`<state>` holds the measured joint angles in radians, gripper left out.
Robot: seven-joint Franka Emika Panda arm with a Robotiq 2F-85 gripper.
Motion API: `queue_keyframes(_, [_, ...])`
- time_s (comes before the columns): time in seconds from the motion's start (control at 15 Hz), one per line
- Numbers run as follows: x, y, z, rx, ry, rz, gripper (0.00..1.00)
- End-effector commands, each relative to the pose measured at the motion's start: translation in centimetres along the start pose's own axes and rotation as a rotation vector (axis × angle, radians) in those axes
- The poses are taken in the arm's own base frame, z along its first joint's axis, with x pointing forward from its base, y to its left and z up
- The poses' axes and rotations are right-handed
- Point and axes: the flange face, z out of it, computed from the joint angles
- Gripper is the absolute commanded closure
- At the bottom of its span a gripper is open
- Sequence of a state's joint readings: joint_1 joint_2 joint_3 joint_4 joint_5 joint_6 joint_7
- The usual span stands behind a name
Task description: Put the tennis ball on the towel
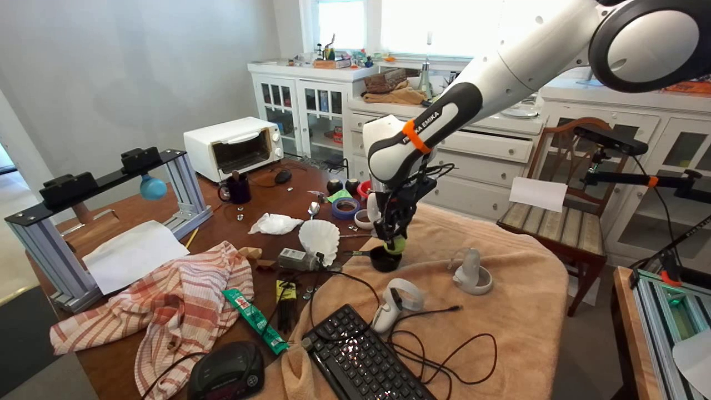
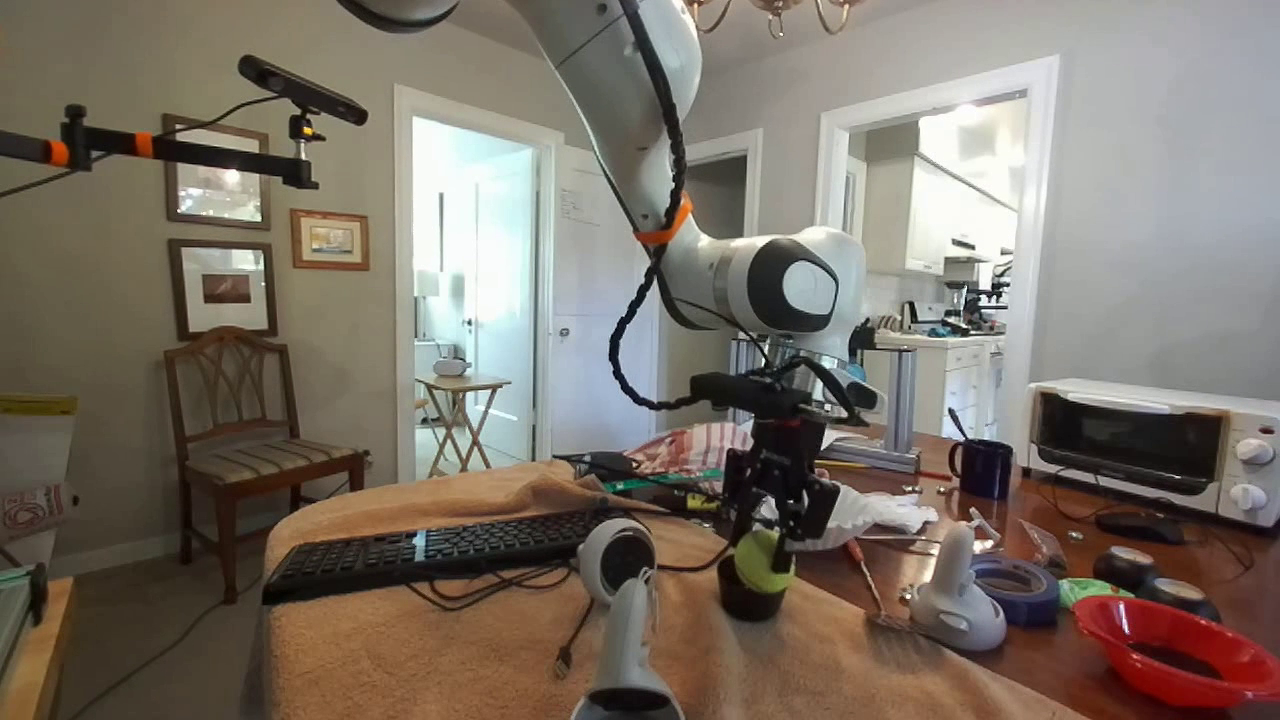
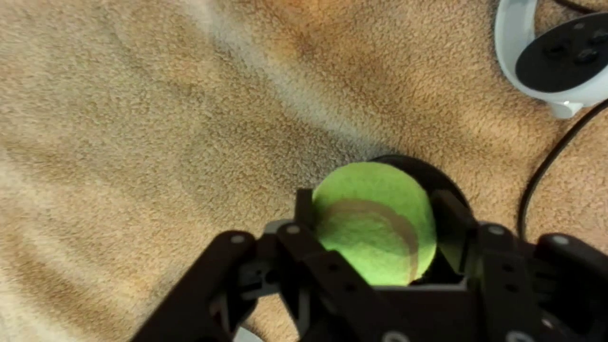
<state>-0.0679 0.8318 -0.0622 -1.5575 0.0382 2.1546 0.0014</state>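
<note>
My hand grips the tennis ball from opposite sides so it shouldn't roll, at the mouth of a black pan on the towel; whether they touch, I can't tell

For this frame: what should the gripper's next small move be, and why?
Probably a small straight lift of the gripper, since it appears closed on the tennis ball, which overlaps the small black pan in all three views; raising it first should clear the pan before any sideways shift over the towel.
</note>
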Motion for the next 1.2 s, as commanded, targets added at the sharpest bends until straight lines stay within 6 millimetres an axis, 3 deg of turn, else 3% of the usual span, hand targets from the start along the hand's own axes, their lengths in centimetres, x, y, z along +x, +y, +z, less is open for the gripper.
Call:
queue_keyframes(0.0, [-0.7,-0.8,-1.4,-0.164,0.046,0.038,0.62])
queue_keyframes(0.53, [-1.7,-4.2,-3.3,-0.192,0.098,0.202,0.62])
queue_keyframes(0.73, [-2.1,-4.6,-3.7,-0.220,0.093,0.243,0.62])
queue_keyframes(1.13, [-3.4,-1.1,-2.3,-0.220,0.101,0.498,0.62])
